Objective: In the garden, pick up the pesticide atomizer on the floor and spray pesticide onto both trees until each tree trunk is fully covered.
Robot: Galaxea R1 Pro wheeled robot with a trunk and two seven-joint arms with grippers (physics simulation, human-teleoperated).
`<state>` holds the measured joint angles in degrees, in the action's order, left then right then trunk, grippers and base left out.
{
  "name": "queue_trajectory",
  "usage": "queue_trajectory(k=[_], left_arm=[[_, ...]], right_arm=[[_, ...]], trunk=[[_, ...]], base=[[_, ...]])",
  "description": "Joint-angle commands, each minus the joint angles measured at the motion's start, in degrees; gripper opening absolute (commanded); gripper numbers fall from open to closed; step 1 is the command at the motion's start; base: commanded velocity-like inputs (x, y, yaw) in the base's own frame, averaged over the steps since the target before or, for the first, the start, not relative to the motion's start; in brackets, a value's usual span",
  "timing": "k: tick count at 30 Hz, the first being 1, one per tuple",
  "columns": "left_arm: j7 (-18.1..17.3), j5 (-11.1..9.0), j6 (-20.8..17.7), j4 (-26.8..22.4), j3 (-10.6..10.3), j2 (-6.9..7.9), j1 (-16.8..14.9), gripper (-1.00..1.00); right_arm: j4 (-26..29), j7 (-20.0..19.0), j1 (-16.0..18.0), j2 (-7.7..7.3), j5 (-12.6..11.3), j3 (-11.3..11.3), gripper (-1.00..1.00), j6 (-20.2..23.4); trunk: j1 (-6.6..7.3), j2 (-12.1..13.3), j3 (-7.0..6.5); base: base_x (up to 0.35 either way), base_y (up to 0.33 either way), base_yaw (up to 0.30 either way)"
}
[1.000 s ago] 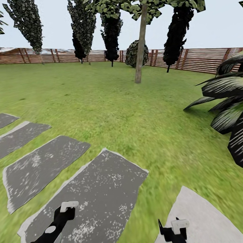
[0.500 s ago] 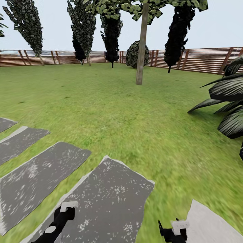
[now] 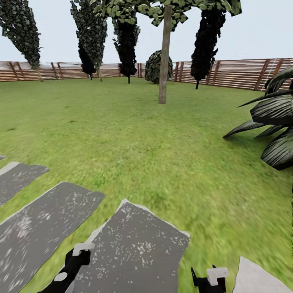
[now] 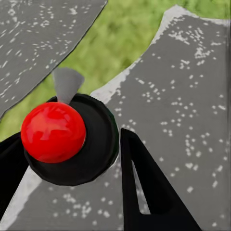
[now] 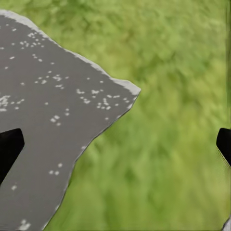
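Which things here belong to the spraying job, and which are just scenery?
Job: pale-trunked tree; garden lawn.
Scenery: stepping stones; dark-leaved trees; striped-leaf plant; round bush; wooden fence.

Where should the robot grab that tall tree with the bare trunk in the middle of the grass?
Probably low on the trunk, coming straight at it across the open lawn. The trunk stands upright and bare like a pole, with nothing around its base, and its leaves sit far too high. Whether it is thin enough to clasp cannot be told.
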<state>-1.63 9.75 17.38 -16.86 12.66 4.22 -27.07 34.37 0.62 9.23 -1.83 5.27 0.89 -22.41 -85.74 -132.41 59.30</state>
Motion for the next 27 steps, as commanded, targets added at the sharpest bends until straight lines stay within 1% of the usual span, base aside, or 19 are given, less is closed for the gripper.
queue_trajectory(k=[1, 7, 27], left_arm=[[0.05, 0.01, 0.01, -0.01, -0.01, 0.0, 0.0, -1.0], [0.05, 0.01, 0.02, -0.02, -0.01, 0.0, 0.0, -1.0], [0.05, 0.01, 0.01, -0.02, -0.01, 0.0, 0.0, -1.0]], right_arm=[[0.0, 0.0, 0.0, 0.0, 0.0, 0.0, 1.0, 0.0], [-0.02, 0.0, 0.0, 0.06, 0.03, -0.01, 1.0, 0.0], [0.0, 0.0, 0.0, 0.06, 0.0, -0.01, 1.0, 0.0]], trunk=[[0.0, 0.0, -0.05], [0.0, 0.0, -0.14], [0.0, 0.0, -0.15]], base=[[0.332, 0.099, -0.254], [0.332, 0.099, -0.092], [0.332, 0.099, -0.002]])
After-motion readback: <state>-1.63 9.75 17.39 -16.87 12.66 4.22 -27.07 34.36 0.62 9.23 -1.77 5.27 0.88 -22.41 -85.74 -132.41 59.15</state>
